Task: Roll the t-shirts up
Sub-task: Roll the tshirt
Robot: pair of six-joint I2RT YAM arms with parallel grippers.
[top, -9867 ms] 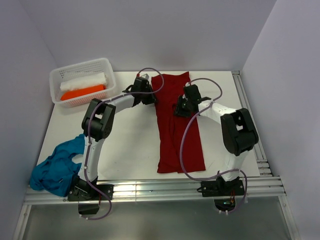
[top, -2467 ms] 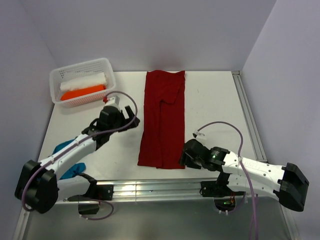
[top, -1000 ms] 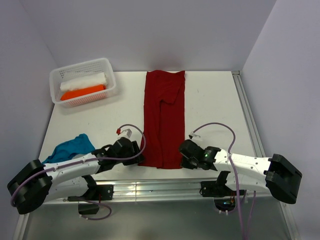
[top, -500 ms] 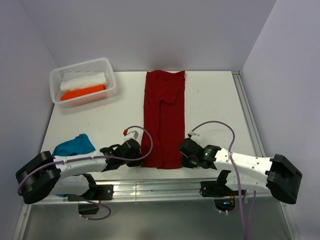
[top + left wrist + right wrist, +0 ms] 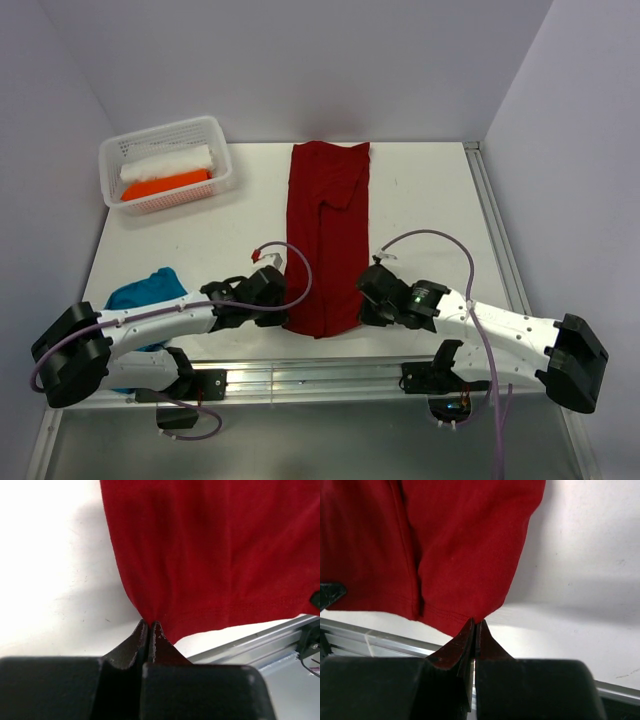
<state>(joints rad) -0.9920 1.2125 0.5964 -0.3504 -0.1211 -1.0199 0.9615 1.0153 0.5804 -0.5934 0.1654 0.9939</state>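
A dark red t-shirt point(image 5: 328, 235) lies folded into a long strip down the middle of the table, its hem at the near edge. My left gripper point(image 5: 279, 301) is shut on the hem's left corner; the left wrist view shows the red cloth point(image 5: 210, 550) pinched at the gripper's point(image 5: 149, 623) tips. My right gripper point(image 5: 366, 298) is shut on the hem's right corner, where the cloth point(image 5: 455, 545) meets the gripper's point(image 5: 475, 622) tips. The near hem is lifted slightly off the table. A teal-blue t-shirt point(image 5: 143, 292) sits crumpled at the near left, partly hidden by the left arm.
A white perforated basket point(image 5: 113, 152) at the far left holds a white roll point(image 5: 168, 163) and an orange roll point(image 5: 163, 185). An aluminium rail point(image 5: 320, 375) runs along the table's near edge, another point(image 5: 498, 235) along the right side.
My left gripper has shut on the hem's left corner. Both grippers have lifted the near hem a little and drawn it away from the rail.
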